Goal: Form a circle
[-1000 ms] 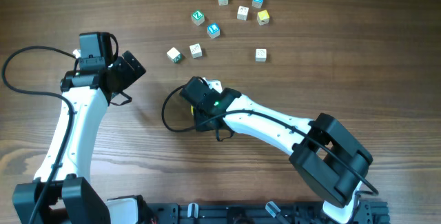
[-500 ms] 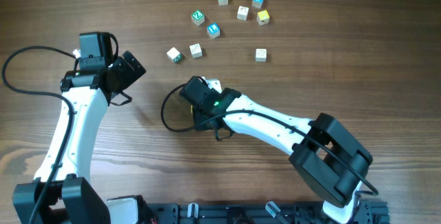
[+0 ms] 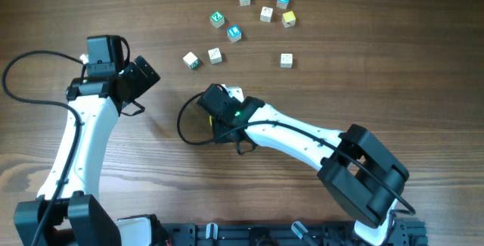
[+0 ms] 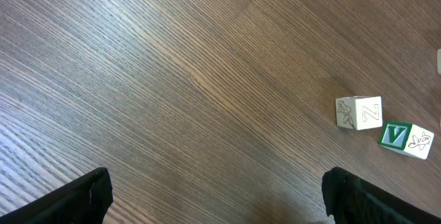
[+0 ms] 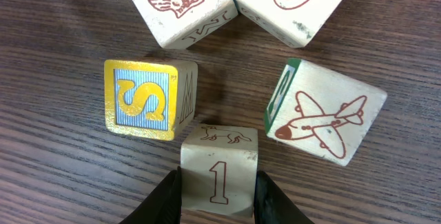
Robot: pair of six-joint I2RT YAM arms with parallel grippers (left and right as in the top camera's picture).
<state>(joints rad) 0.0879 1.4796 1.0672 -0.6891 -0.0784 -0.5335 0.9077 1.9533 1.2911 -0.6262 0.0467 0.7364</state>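
Across the wooden table [image 3: 393, 64], our left gripper [image 3: 142, 79] gapes wide, idle. The circle [image 5: 185, 100] sits under the right gripper [image 5: 219, 198]: four cubes ringed, its fingers [image 5: 165, 198] pinching the fifth, the numeral-one cube [image 5: 219, 162], into the gap. Nearly done, we judge; release remains.

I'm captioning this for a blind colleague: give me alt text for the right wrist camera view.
The right end effector grips a cream block marked 1; it sits in a loose ring with a yellow S block, an airplane block, a shell block and an O block.
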